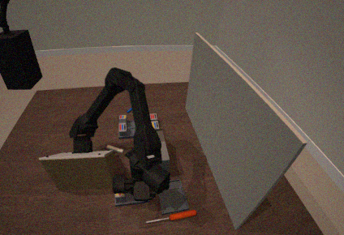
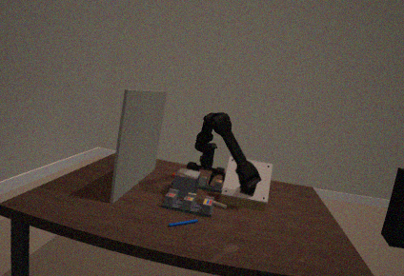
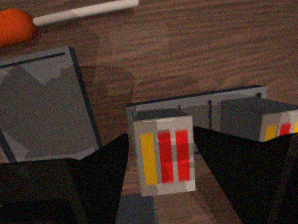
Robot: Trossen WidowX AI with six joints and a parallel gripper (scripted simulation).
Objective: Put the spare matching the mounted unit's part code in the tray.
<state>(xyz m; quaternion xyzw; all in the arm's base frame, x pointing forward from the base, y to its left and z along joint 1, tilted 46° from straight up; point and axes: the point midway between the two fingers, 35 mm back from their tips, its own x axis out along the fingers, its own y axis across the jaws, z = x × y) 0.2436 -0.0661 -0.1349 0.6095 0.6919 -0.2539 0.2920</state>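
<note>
Brown tbl. (image 1: 28, 168) (image 2: 286, 240) (image 3: 200, 50): holder (image 1: 131, 202) (image 2: 213, 188) (image 3: 200, 97) w/ 2 spares (image 3: 165, 155), pincer (image 1: 131, 188) (image 2: 206, 168) (image 3: 160, 135) spread astride one, tray (image 1: 174, 199) (image 3: 45, 107) nearby.

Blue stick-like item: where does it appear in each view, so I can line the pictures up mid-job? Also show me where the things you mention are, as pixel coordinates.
Top: a short blue piece (image 1: 129, 110) (image 2: 183, 223) shows left of centre, just beyond the far spares' rack (image 1: 126, 130) (image 2: 188, 207).
Exterior: whole, below centre, on the near side of that same rack.
Wrist: not in it.
Shared landmark: the gripper (image 1: 139, 190) (image 2: 207, 168) (image 3: 160, 135), low in top, centre in exterior, fingers along the bottom in wrist.
</note>
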